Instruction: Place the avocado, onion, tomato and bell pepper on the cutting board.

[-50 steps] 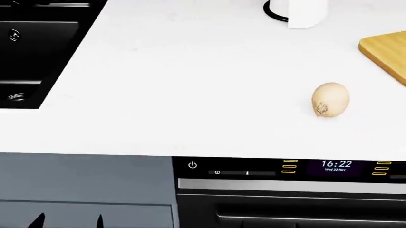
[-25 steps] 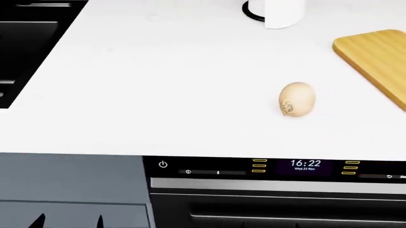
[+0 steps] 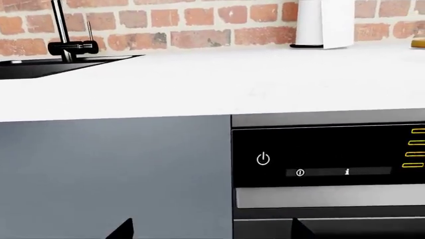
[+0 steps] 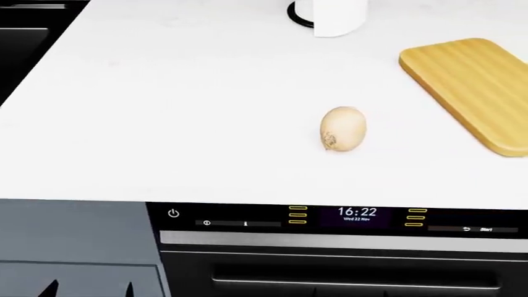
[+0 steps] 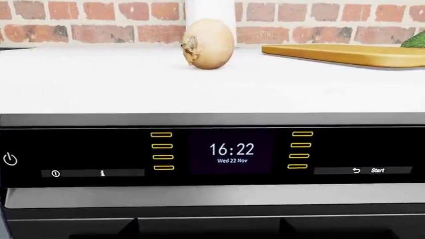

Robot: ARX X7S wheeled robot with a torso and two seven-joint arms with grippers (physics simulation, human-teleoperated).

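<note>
The pale tan onion [image 4: 342,129] lies on the white counter, root tuft toward the front edge, and shows near the top of the right wrist view [image 5: 209,44]. To its right lies the wooden cutting board [image 4: 470,86] [image 5: 345,54], bare where it shows. A green sliver [image 5: 417,39] peeks past the board; it is the avocado. Tomato and bell pepper are out of view. My left gripper [image 3: 211,231] [image 4: 91,289] is open below the counter edge, facing a grey cabinet front. The right gripper [image 5: 208,231] is open before the oven, below the onion.
A white cylinder [image 4: 330,15] [image 3: 322,22] stands at the back of the counter [image 4: 190,111]. A black sink [image 4: 21,37] with a faucet [image 3: 66,45] lies far left. The oven control panel [image 4: 355,216] runs under the counter's front edge. A brick wall [image 5: 99,22] backs the counter.
The head view has swung to the right: onion, board and white cylinder slid left in frame, more of the board shows, and the sink has nearly left the view.
</note>
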